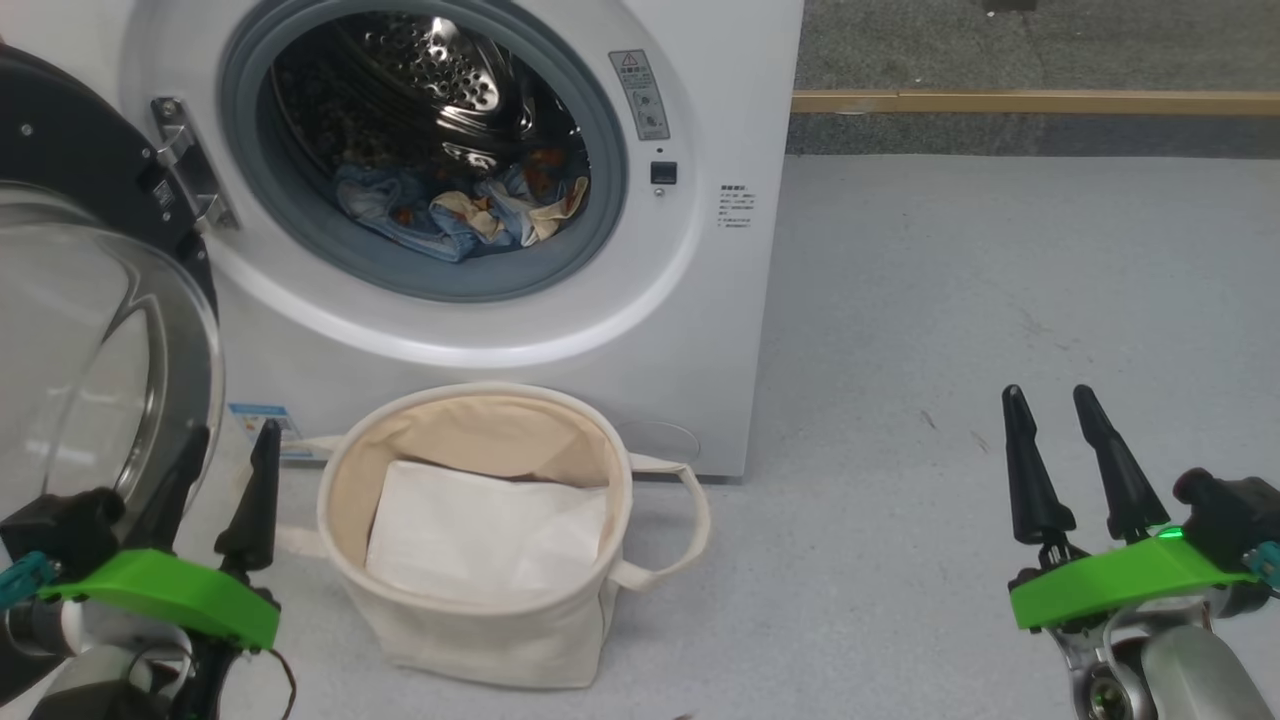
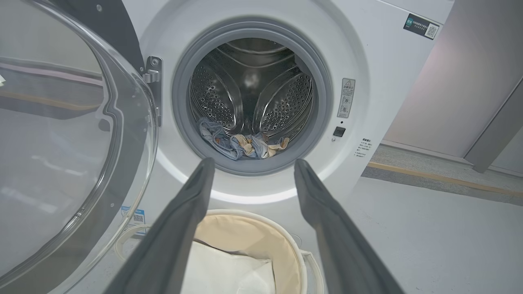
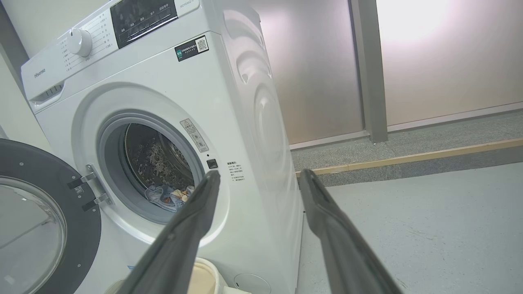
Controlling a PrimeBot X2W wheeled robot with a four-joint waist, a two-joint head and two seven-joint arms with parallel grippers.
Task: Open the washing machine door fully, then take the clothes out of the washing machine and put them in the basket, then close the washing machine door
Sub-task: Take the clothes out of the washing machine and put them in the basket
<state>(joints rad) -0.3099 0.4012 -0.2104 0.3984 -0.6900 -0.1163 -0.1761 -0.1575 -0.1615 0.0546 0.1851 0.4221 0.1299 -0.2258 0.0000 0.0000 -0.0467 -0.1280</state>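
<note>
Left gripper (image 1: 234,430) low, just beside the swung-open washing machine door (image 1: 60,140); fingers parted, holding nothing. Right gripper (image 1: 1049,392) over the floor (image 1: 950,300), well right of the washing machine (image 1: 700,300), also parted and empty. Basket (image 1: 480,630) stands just before the machine, white folded sheet (image 1: 480,530) inside. Clothes (image 1: 450,215) heaped at the drum (image 1: 430,60) bottom.

Pale grey floor (image 1: 1000,300), smooth, with a few small scuffs and dark specks. Along its far edge, thin wooden strip (image 1: 1030,102), then darker speckled band (image 1: 1000,40). Behind that, frosted wall panels (image 3: 449,61) split by grey upright post (image 3: 369,69). In right wrist view, bright glare (image 3: 412,20) high on panel right of post; softer pinkish sheen left of it.
</note>
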